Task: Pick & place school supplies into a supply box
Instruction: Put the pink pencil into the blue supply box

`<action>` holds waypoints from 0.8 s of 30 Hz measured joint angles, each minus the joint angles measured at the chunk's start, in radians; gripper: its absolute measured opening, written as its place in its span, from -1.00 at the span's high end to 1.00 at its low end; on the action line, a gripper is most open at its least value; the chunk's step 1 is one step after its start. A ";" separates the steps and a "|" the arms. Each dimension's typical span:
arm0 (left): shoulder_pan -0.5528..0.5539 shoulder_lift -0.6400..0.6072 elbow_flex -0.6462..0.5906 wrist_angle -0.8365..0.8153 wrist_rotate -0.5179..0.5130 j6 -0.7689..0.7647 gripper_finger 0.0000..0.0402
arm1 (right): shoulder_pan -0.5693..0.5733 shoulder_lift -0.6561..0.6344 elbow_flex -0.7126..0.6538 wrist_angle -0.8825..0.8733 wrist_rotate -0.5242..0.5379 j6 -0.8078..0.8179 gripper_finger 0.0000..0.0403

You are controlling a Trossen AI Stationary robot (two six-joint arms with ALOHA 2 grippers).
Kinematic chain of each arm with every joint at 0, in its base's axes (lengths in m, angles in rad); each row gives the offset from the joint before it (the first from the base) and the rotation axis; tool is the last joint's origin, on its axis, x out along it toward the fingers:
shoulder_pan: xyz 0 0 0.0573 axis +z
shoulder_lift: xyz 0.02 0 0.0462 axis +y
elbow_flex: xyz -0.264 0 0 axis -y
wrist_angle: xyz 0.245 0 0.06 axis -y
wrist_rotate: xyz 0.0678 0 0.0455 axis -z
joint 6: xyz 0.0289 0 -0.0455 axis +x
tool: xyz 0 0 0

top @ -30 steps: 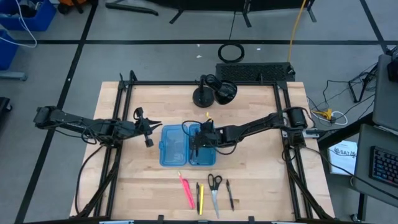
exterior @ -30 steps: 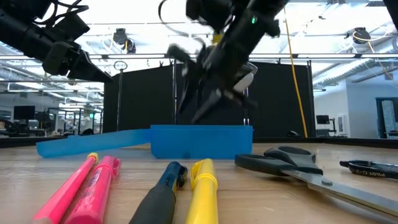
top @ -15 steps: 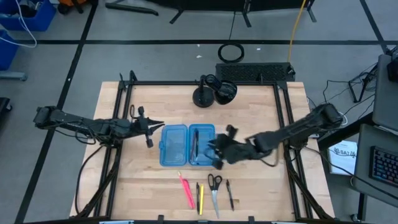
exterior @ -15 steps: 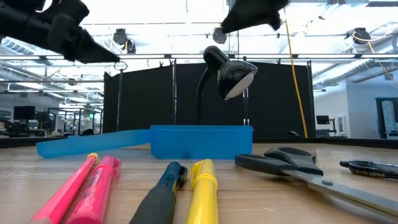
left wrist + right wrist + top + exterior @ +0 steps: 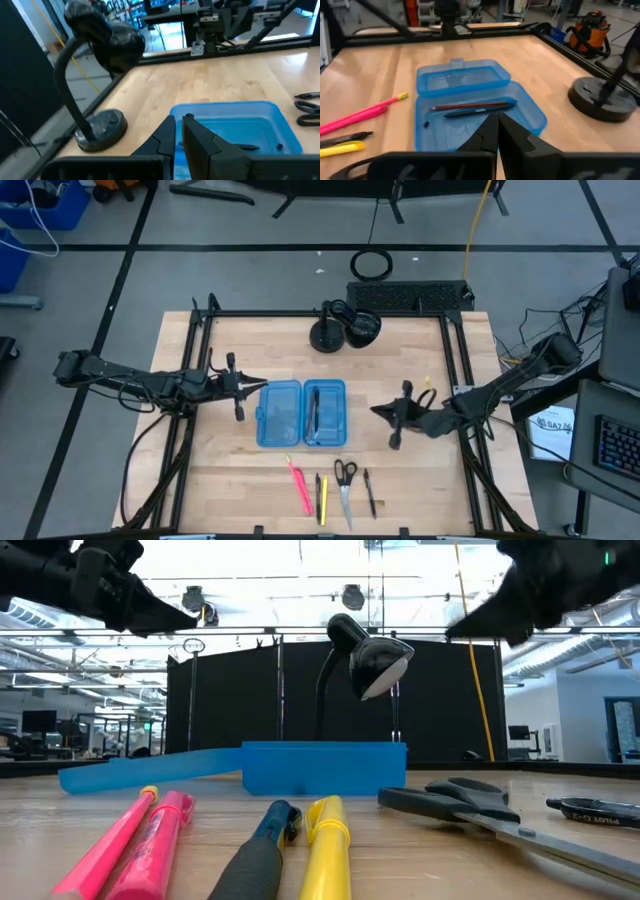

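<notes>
Beside supply box (image 5: pixel 302 413), right tool (image 5: pixel 385 412) (apparently empty).

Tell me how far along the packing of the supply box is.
Done: two pens lie in one half of the open supply box. In hand: nothing; the right gripper hangs empty right of the box, the left gripper waits at its left edge. Left on the table: pink markers, a dark pen, a yellow pen, scissors, another black pen.

One open translucent blue plastic pencil case (image 5: pixel 301 413), two pens inside it (image 5: pixel 472 108), five pens at lower centre (image 5: pixel 320 495), one pair of black-handled scissors (image 5: pixel 345 480), one black desk lamp (image 5: pixel 340 325)
</notes>
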 joint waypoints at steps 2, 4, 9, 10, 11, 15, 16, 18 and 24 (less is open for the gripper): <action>-0.001 0.000 0.000 -0.005 0.000 -0.035 0.81 | -0.020 -0.026 -0.081 0.079 0.000 0.000 1.00; -0.001 0.000 0.000 -0.005 0.000 -0.068 0.81 | -0.039 -0.041 -0.146 0.169 -0.001 -0.002 1.00; -0.001 0.001 0.000 -0.007 0.000 -0.096 0.81 | -0.091 -0.054 -0.268 0.275 -0.041 -0.068 1.00; -0.001 0.001 0.000 -0.006 0.000 -0.085 0.81 | -0.106 -0.056 -0.281 0.288 -0.073 -0.097 1.00; -0.001 0.000 0.000 -0.006 0.001 -0.069 0.81 | -0.121 -0.059 -0.292 0.311 -0.110 -0.127 1.00; -0.001 0.000 0.000 -0.002 0.008 0.016 0.81 | -0.205 -0.109 -0.307 0.357 -0.231 -0.234 1.00; -0.001 0.000 0.000 0.009 0.008 0.032 0.81 | -0.235 -0.133 -0.307 0.355 -0.277 -0.251 1.00; 0.001 0.000 0.000 0.048 0.008 0.054 0.81 | -0.307 -0.186 -0.307 0.352 -0.398 -0.265 1.00; -0.020 -0.050 0.000 0.134 0.025 0.138 0.91 | -0.387 -0.398 -0.307 0.278 -0.488 -0.313 1.00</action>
